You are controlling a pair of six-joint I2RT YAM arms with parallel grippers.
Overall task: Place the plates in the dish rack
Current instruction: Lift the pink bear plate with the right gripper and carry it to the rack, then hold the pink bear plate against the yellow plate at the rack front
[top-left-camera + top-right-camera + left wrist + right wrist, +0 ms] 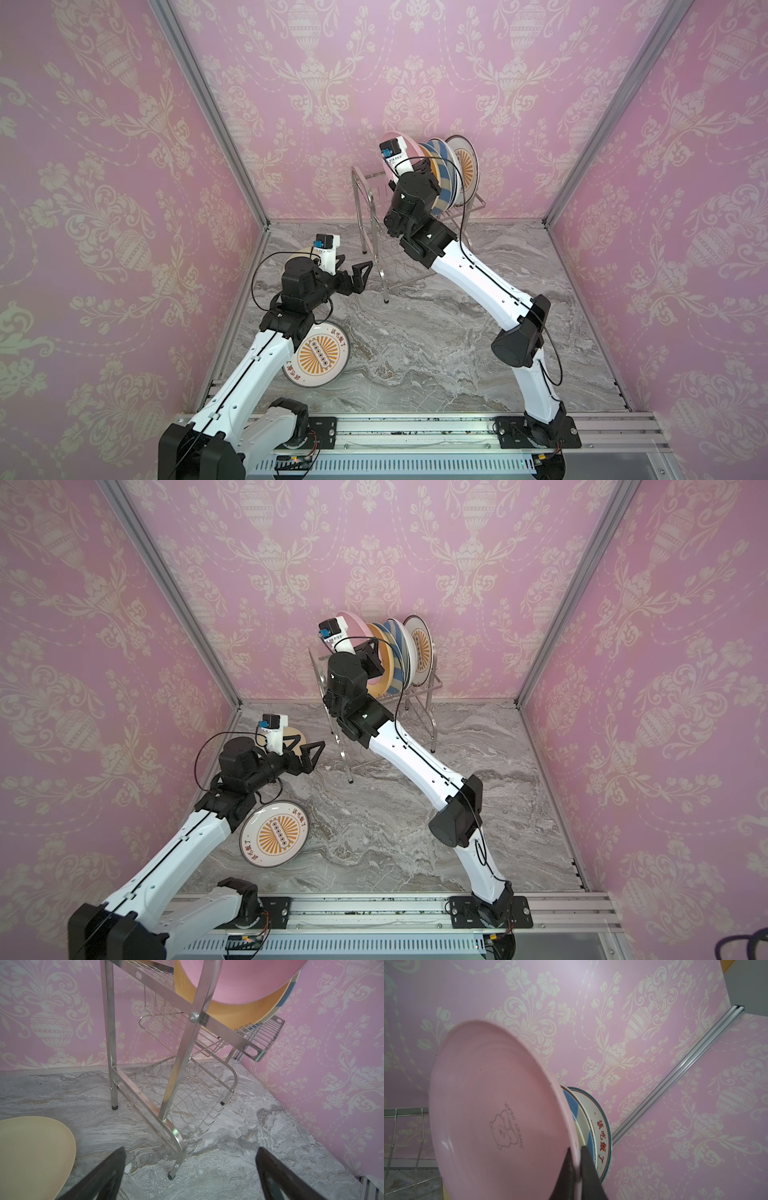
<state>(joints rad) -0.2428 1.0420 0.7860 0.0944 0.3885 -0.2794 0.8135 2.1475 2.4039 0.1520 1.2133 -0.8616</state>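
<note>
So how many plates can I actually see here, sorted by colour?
Pink plate: 1
Yellow plate: 1
Blue-white striped plates: 2
White plates with orange sunburst: 2
Cream plate: 1
Total: 7 plates in view

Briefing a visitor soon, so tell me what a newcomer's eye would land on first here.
The right gripper, shut on the rim of a pink plate, holds it at the top tier of the shiny dish rack, beside other plates standing there. Ornate pink wallpaper covers the walls, and a sunburst plate lies on the marble table by the left arm.
</note>
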